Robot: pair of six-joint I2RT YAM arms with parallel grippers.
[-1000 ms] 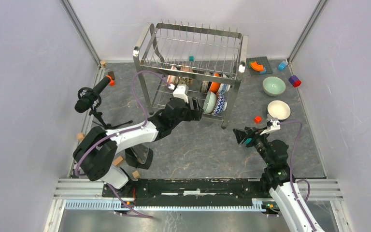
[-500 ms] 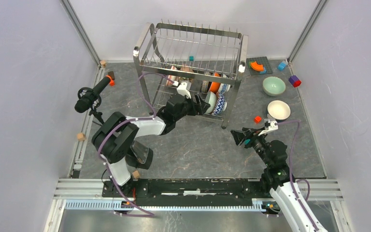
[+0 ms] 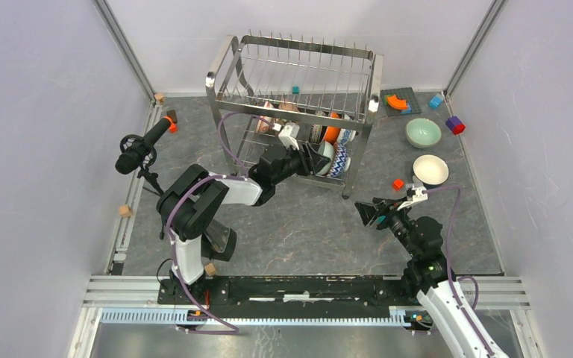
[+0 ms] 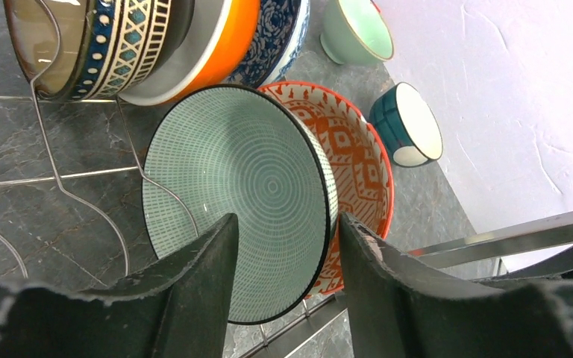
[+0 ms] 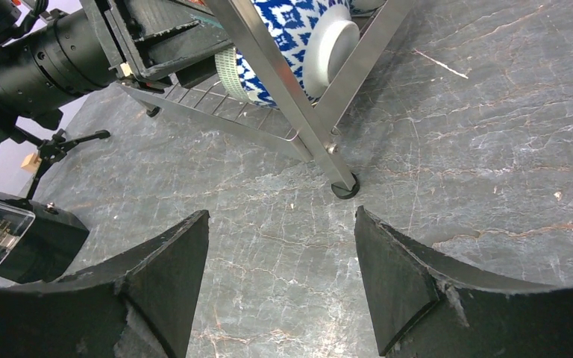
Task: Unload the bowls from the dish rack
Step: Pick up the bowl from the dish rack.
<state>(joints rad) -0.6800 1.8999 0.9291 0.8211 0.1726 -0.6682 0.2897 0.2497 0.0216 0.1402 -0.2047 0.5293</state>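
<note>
The steel dish rack (image 3: 295, 112) stands at the back of the table. Its lower tier holds upright bowls: a pale green patterned bowl (image 4: 246, 186), a red-patterned bowl (image 4: 362, 156) behind it, an orange bowl (image 4: 235, 37) and blue-and-white bowls (image 4: 280, 33). My left gripper (image 3: 315, 160) is open inside the lower tier. In the left wrist view the gripper (image 4: 285, 220) straddles the near edge of the pale green patterned bowl. My right gripper (image 3: 365, 211) is open and empty over bare table (image 5: 282, 216), near the rack's front right leg (image 5: 341, 186).
A plain pale green bowl (image 3: 423, 133) and a cream white bowl (image 3: 430, 169) sit on the table to the right of the rack. Toy blocks lie around them, one red (image 3: 398, 183). A microphone on a stand (image 3: 138, 149) is at the left.
My left arm has reached further right into the rack's lower tier, up to the pale green patterned bowl. My right gripper has drifted slightly left.
</note>
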